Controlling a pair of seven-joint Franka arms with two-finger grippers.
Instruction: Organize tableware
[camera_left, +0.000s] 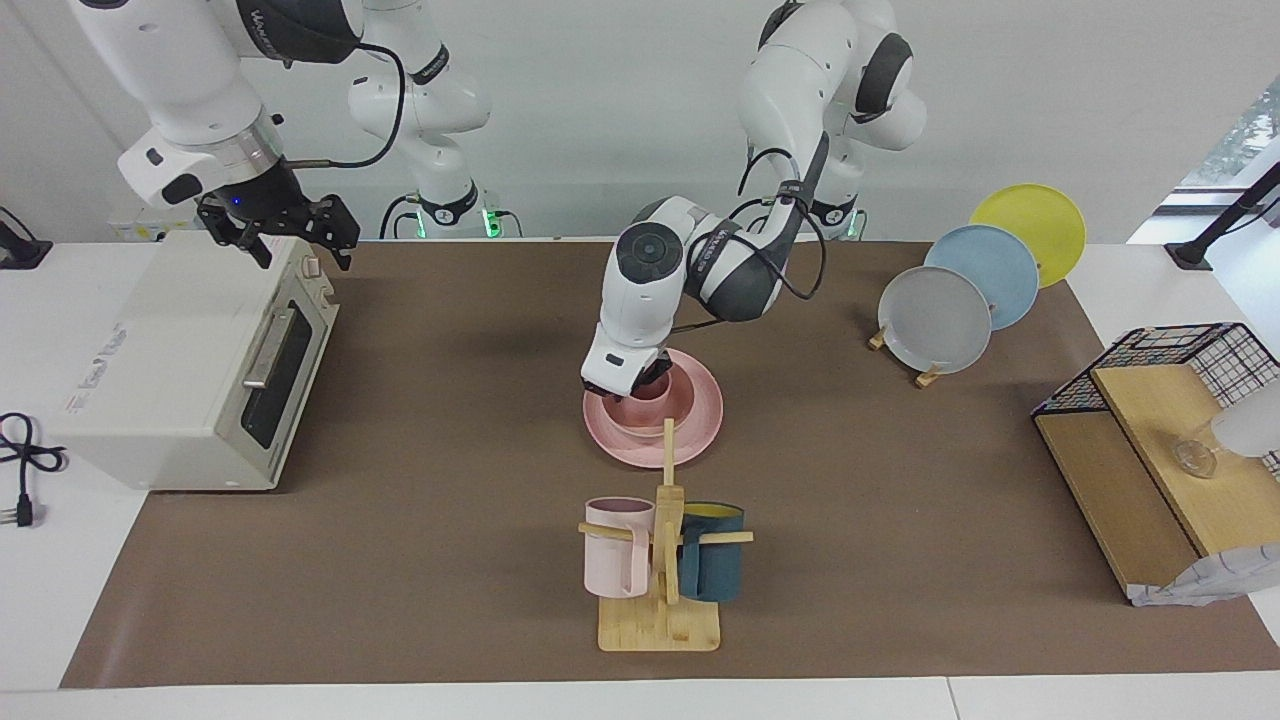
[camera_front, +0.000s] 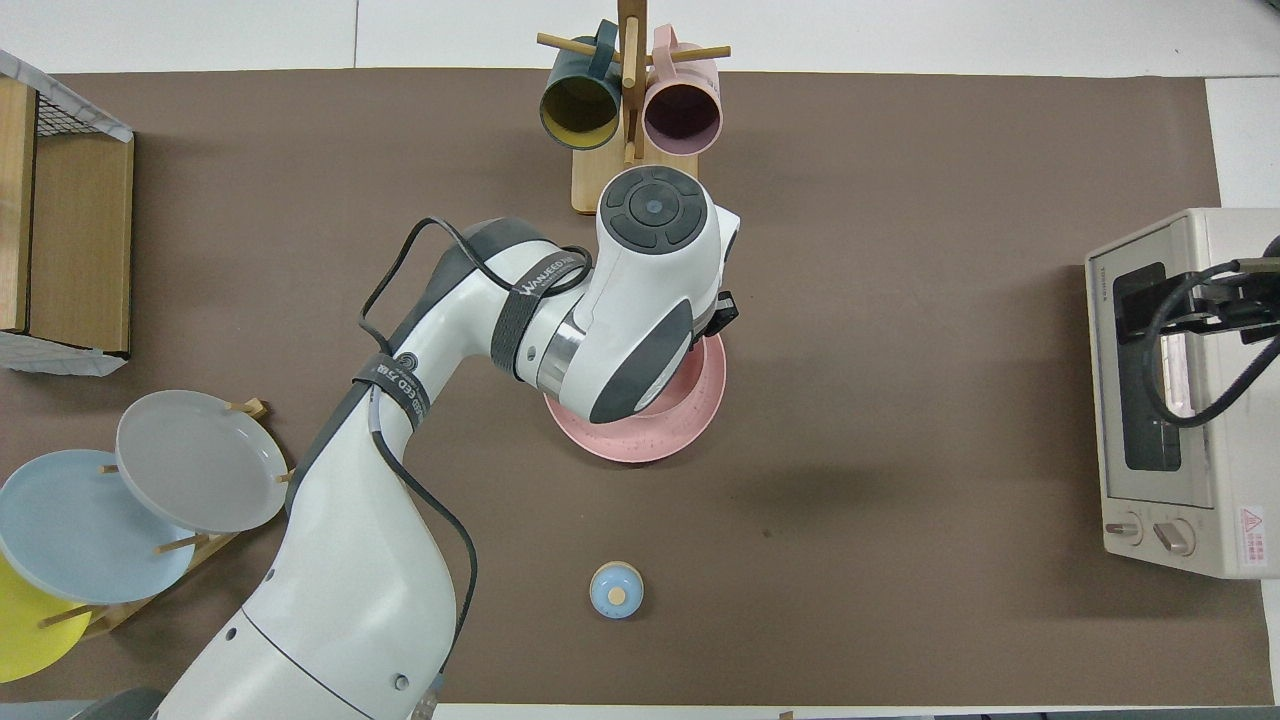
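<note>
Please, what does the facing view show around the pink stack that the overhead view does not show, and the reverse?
Both views show the left gripper low over the pink bowl, and the right gripper above the toaster oven. Only the overhead view shows the small blue knob, nearer to the robots than the stack. Both show the pink plate and the mug rack.

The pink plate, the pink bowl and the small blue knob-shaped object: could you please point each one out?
pink plate (camera_left: 700, 425), facing view, bare rim.
pink bowl (camera_left: 630, 412), facing view, outer wall.
small blue knob-shaped object (camera_front: 616, 590), overhead view, top face.
</note>
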